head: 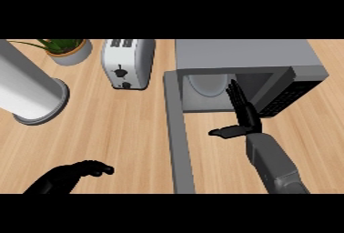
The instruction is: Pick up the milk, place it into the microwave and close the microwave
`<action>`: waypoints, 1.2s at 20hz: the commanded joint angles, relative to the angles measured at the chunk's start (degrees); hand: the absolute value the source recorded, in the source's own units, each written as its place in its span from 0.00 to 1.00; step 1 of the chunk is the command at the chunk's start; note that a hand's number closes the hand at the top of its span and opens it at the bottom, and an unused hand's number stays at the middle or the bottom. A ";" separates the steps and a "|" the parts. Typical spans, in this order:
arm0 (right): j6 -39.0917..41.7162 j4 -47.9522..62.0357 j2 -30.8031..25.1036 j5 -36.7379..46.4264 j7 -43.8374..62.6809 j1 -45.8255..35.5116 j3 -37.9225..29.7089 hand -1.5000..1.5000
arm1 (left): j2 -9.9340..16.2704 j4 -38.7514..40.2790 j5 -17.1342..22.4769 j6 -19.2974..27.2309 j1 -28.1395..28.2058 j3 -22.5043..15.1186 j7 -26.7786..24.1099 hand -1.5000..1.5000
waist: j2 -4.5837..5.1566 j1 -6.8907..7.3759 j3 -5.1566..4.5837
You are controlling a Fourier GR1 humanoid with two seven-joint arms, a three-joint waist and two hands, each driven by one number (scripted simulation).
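The microwave (245, 59) is standing with its door (176, 136) swung wide over the worktop (114, 132). The right hand (242, 119), fingers straight and holding nothing, is reaching at the cavity (the milk isn't visible anywhere). Best withdrawing clear before swinging the door. The left hand (70, 176) is curled and holding nothing.
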 commanded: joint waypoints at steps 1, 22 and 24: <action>0.51 -3.38 -0.86 0.84 -1.10 7.62 1.93 0.00 | -0.48 5.49 -6.48 3.35 -6.67 -2.11 -2.51 1.00 | -0.11 -1.35 -0.07; 18.33 -53.13 -9.85 -13.37 5.21 50.80 3.82 0.00 | -0.50 25.31 -25.01 20.91 -16.12 -22.46 -16.82 1.00 | 0.29 -1.45 -0.21; 19.46 -55.86 -11.03 -15.25 3.61 54.33 2.91 0.00 | -0.51 30.95 -22.11 26.70 -20.10 -28.07 -16.43 1.00 | 0.60 -1.30 -0.09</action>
